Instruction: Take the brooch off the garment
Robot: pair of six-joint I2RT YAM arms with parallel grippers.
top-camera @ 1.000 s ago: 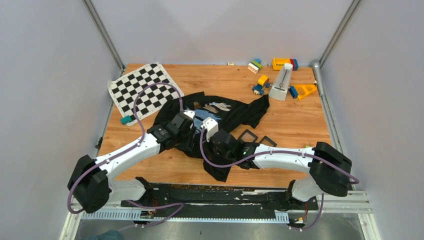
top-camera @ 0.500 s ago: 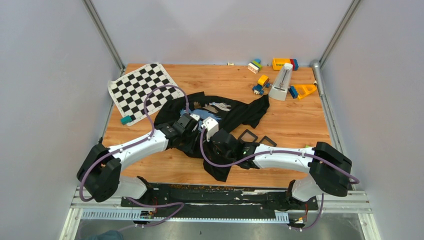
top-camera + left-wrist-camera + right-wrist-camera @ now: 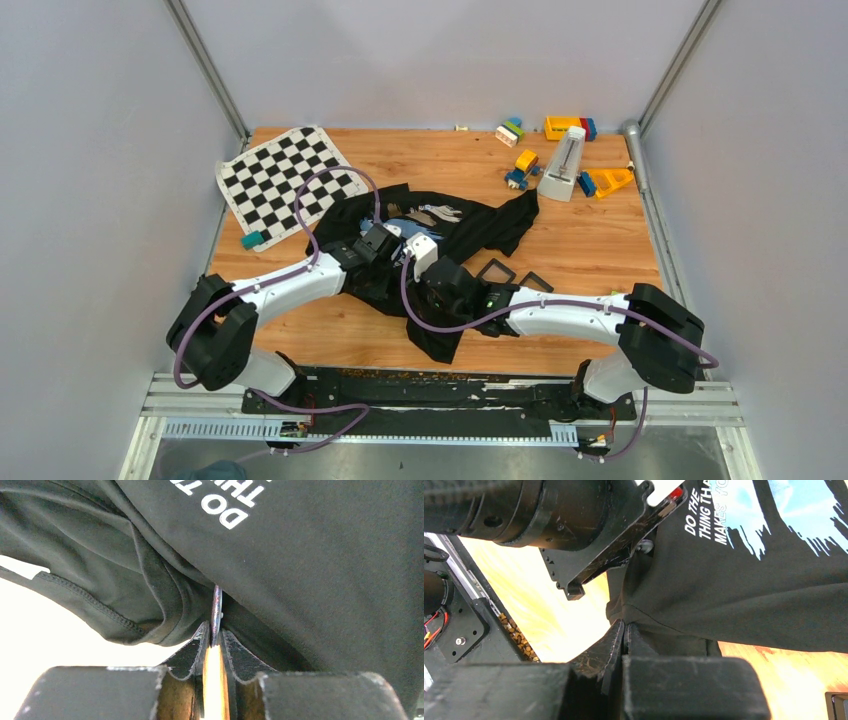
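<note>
Wooden worktop [image 3: 600, 255], overhead view: chequered mat [image 3: 285, 175] at upper left, two square black trays [image 3: 497, 271] just right of centre.

Garment [image 3: 500, 222]: black, crumpled across the middle of the frame, printed patch face up. Both arms reaching into its lower left part.

Right claw [image 3: 624, 630]: shut tight on a fold of the garment's edge, lower centre of the right wrist view. Judged a sound anchor for the pull.

Left claw [image 3: 215, 640]: closed down to a sliver, tips pinching the lower rim of the brooch [image 3: 216, 611] at centre of the left wrist view.

Brooch: thin, silvery, seen edge-on, standing out from the cloth below the white lettering and beside a seam fold. Glimpsed again as a pale dot at upper centre of the right wrist view. Fastening hidden behind the cloth; cannot tell how it sits.

Step in hand, as judged: drawing the brooch free.
- Shallow bite on the rim only, so squeeze firm before pulling; likely to slip otherwise.
- Draw slowly, straight off the cloth and away from the right claw, for a taut fabric.
- Watch for cloth tenting up with the brooch; if so, stop, ease back, try another angle.
- Lift clear before heading for a tray.
</note>
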